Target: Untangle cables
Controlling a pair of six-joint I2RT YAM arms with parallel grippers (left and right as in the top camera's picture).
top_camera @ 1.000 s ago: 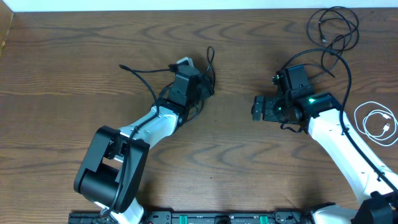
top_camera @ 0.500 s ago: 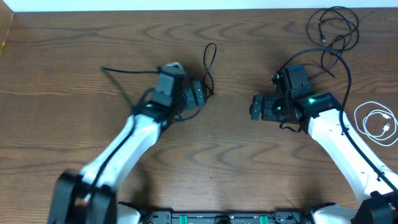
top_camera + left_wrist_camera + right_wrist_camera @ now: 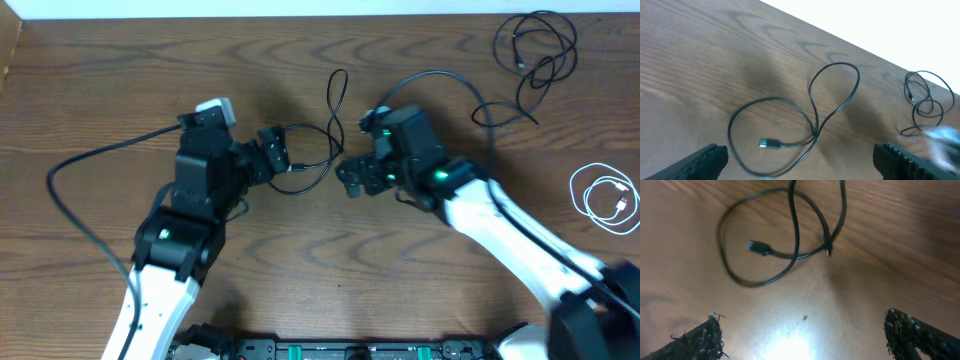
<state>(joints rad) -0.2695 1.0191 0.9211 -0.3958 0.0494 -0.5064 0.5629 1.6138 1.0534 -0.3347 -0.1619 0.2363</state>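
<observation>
Left tool (image 3: pixel 276 152): fingers spread wide, nothing between them, at the left side of the centre black cable (image 3: pixel 814 131). That cable lies flat mid-table (image 3: pixel 100 60) in a rough figure-eight: a small loop far, a bigger one near, strands crossing between them. One plug end (image 3: pixel 769 144) sits inside the near loop. Right tool (image 3: pixel 348 177): also spread and empty, just right of the same cable. The second black cable (image 3: pixel 540 45) is bunched in the far right corner. The white cable (image 3: pixel 605 195) is coiled at the right edge. Both are well apart from the tools.

Risks, my read:
- Both tools face each other over one cable with little room between. Closing in together could knock fingers.
- A pinch at the crossing grabs two strands, and a pull then tightens the loop instead of opening it.
- Cable is thin and flat on the wood. A low approach scrapes the table, a high one closes on air.
- The plug inside the loop may snag on a strand if dragged out sideways.
</observation>
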